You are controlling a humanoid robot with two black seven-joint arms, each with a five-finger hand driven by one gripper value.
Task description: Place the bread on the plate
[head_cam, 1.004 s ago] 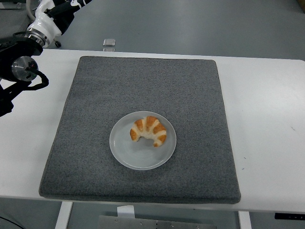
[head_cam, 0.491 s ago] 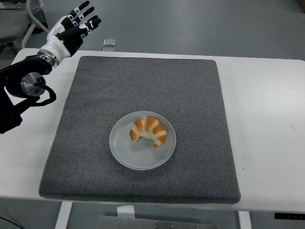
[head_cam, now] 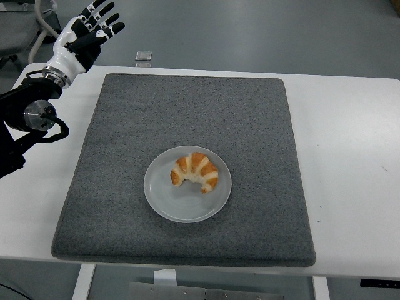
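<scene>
Resting on the round translucent plate [head_cam: 164, 201], a crescent croissant [head_cam: 195, 171]; left hand [head_cam: 86, 34] splayed, empty

A golden curved bread [head_cam: 195, 172] lies on the round white plate [head_cam: 164, 199], well apart from the raised left robot hand [head_cam: 87, 31].

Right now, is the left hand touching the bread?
Apart. Head view: left hand open at the far left corner; bread lies on the plate, mat between them.
</scene>
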